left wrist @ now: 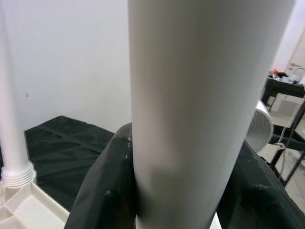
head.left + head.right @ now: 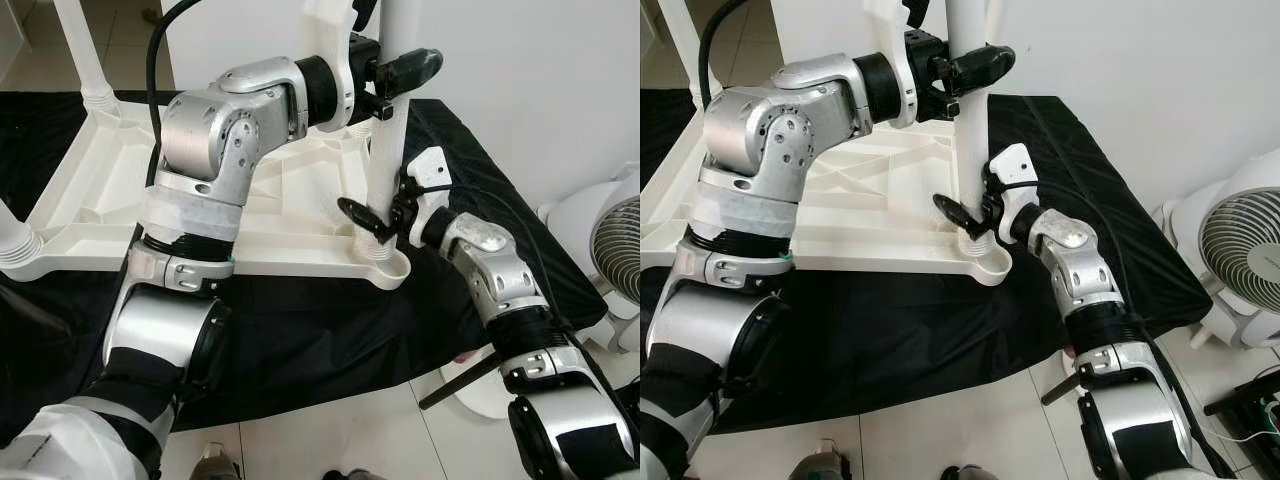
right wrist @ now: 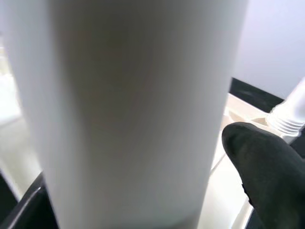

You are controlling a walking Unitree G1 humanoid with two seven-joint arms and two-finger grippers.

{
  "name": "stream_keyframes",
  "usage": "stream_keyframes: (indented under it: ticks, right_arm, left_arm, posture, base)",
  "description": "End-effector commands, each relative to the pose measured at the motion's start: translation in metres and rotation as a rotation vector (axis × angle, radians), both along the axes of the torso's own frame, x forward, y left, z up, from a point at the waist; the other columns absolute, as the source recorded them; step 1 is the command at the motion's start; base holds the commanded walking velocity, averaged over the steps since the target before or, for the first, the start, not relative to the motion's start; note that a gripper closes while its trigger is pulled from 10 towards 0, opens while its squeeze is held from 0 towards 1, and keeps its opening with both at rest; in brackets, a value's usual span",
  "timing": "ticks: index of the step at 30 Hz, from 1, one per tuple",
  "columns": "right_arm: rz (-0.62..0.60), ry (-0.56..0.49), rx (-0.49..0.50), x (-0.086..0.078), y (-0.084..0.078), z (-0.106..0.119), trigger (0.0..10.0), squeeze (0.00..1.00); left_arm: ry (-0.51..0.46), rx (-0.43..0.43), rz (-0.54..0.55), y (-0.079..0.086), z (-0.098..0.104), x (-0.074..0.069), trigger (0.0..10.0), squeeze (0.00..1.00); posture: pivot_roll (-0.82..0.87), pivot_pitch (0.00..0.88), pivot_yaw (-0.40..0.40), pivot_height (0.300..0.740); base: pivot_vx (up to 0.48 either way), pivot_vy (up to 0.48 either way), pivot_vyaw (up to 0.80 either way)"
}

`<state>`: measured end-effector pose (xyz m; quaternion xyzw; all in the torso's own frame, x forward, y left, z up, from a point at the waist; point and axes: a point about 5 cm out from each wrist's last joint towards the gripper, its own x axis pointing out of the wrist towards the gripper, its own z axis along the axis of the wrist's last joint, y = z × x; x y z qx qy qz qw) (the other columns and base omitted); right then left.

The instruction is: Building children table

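The white table leg [image 2: 968, 130] stood upright in the near corner socket [image 2: 990, 262] of the upturned white tabletop [image 2: 870, 200], which lay on a black cloth [image 2: 940, 330] spread over a table. My left claw [image 2: 958, 72] was closed around the leg high up; my right claw [image 2: 965, 222] was open around it low, just above its ribbed base. I judged the step in hand to be seating this leg. The next move would call for keeping it plumb while twisting or pressing it home. A white fan [image 2: 1240, 245] stood nearby on the right.
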<state>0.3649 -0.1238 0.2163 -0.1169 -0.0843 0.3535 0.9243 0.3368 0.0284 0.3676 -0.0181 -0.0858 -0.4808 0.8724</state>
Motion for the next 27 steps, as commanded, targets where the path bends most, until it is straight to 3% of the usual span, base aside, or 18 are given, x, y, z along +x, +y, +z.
stream_keyframes:
  ticks: [1, 4, 6, 7, 8, 9, 16, 21, 27]
  right_arm:
    - [-0.057, 0.002, 0.008, 0.004, -0.002, 0.0, 10.0, 1.0]
    - [-0.137, -0.022, 0.011, 0.008, 0.004, 0.002, 10.0, 1.0]
    - [-0.137, -0.022, 0.011, 0.008, 0.004, 0.002, 10.0, 1.0]
    - [-0.179, -0.038, 0.005, 0.01, 0.007, 0.002, 10.0, 0.69]
    - [-0.179, -0.038, 0.005, 0.01, 0.007, 0.002, 10.0, 0.69]
    - [-0.214, -0.056, 0.0, 0.011, 0.011, 0.002, 10.0, 0.0]
    - [-0.345, -0.141, -0.022, 0.014, 0.032, 0.002, 10.0, 0.0]
    - [-0.428, -0.176, 0.005, 0.017, 0.039, 0.002, 10.0, 0.0]
    - [-0.489, -0.214, 0.031, 0.016, 0.048, 0.0, 10.0, 0.0]
  left_arm:
    - [-0.044, -0.011, 0.04, 0.0, 0.012, 0.0, 10.0, 0.0]
    - [-0.093, -0.002, 0.121, 0.008, 0.019, 0.004, 10.0, 0.0]
    - [-0.093, -0.002, 0.121, 0.008, 0.019, 0.004, 10.0, 0.0]
    - [-0.103, -0.005, 0.155, 0.01, 0.021, 0.005, 10.0, 0.0]
    - [-0.103, -0.005, 0.155, 0.01, 0.021, 0.005, 10.0, 0.0]
    - [-0.123, 0.0, 0.191, 0.013, 0.024, 0.005, 10.0, 0.0]
    - [-0.176, -0.046, 0.303, 0.007, 0.04, 0.002, 10.0, 0.0]
    - [-0.175, -0.08, 0.315, 0.001, 0.043, 0.0, 10.0, 0.0]
    - [-0.18, -0.062, 0.304, -0.01, 0.041, -0.002, 10.0, 0.0]
  posture:
    - [0.13, 0.044, -0.065, 0.74]
    - [0.12, 0.043, -0.061, 0.74]
    - [0.12, 0.043, -0.061, 0.74]
    - [0.12, 0.042, -0.06, 0.74]
    - [0.12, 0.042, -0.06, 0.74]
    - [0.12, 0.039, -0.062, 0.74]
    - [0.12, 0.027, -0.058, 0.74]
    - [0.13, 0.018, -0.062, 0.74]
    - [0.14, 0.019, -0.067, 0.74]
  base:
    - [0.0, 0.0, 0.0]
    - [0.0, 0.0, 0.0]
    - [0.0, 0.0, 0.0]
    - [0.0, 0.0, 0.0]
    - [0.0, 0.0, 0.0]
    - [0.0, 0.0, 0.0]
    - [0.0, 0.0, 0.0]
    - [0.0, 0.0, 0.0]
    - [0.0, 0.0, 0.0]
